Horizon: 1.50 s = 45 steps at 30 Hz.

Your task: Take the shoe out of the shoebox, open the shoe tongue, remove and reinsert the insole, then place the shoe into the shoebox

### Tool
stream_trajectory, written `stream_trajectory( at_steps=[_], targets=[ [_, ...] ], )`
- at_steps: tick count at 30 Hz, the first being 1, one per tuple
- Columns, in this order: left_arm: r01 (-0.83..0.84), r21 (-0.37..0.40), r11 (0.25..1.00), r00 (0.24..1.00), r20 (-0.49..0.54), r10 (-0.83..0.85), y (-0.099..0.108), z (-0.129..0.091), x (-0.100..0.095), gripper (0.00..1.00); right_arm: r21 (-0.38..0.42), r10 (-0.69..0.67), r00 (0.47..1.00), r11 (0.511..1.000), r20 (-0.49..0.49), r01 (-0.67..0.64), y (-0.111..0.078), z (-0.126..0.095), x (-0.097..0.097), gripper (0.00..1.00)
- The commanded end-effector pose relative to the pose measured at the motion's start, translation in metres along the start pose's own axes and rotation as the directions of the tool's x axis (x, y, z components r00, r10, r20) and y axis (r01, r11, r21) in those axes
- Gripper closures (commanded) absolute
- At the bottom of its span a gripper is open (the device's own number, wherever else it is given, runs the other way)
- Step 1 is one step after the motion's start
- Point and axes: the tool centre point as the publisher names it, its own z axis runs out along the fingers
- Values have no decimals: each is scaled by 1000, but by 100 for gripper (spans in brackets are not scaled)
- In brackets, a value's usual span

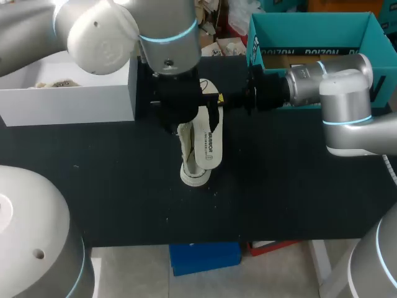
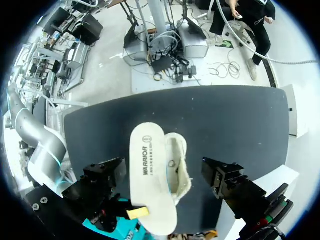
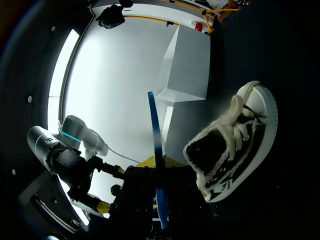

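Honestly, looks like a light, floppy job all round. Soft lace-up shoe parked mid-table, sole down going by the right wrist view, well apart from the teal shoebox off at the far right corner. Insole out of it, laid along one side and overlapping the rim of the opening. Right gripper pinched on the toe end of that insole, seen edge-on as a thin blue strip in its own wrist view. Left gripper hanging over the shoe, apparently spread wide with nothing in it.

Handling-wise: probably thin foam, so bound to bend and droop when held by one end only. Best gripped flat across the heel end, not the toe end as now, and fed in toe first. Soft upper on the shoe too, likely to collapse or skid on the table if pushed, so worth pinning at the heel collar or the stiffer rubber sole edge rather than by the laces. Nothing fragile, nothing heavy.

Harder bits: no telling about contact between the insole's heel end and the shoe, touching or just floating above. Toe of the shoe blocked by the left arm's bulk in the head view. No clear look at the tongue, so no telling how far open. Inside of the shoebox partly hidden behind the right arm. Same story for the white box at the left, contents too blurry to name.
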Motion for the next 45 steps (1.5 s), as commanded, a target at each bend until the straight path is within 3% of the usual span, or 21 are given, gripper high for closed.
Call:
stream_trajectory(
  at_steps=[1,5,6,24,28,32,34,41,45],
  targets=[
    [-89,52,995,949,308,69,4,1,21,0,2,1,1000,1000,2,-1,1,1,0,100],
    [-139,-1,990,940,314,132,1,-1,22,0,2,1,1000,1000,2,-1,1,1,0,100],
    [-135,-40,990,956,257,141,1,-1,23,0,2,1,1000,1000,2,-1,1,1,0,100],
    [-135,-40,990,956,257,141,1,-1,23,0,2,1,1000,1000,2,-1,1,1,0,100],
    [-55,15,998,871,490,41,6,6,32,0,2,1,1000,1000,2,-1,1,1,0,100],
    [-6,35,999,761,649,-18,12,9,48,0,2,1,1000,1000,2,-1,1,1,0,100],
    [6,-18,1000,716,698,9,12,8,53,0,2,1,1000,1000,2,-1,1,1,0,100],
    [84,-95,992,517,855,38,11,3,63,0,2,1,1000,1000,2,-1,1,1,0,100],
    [175,-156,972,466,883,58,10,3,67,0,2,1,1000,1000,2,-1,1,1,0,100]
  ],
)
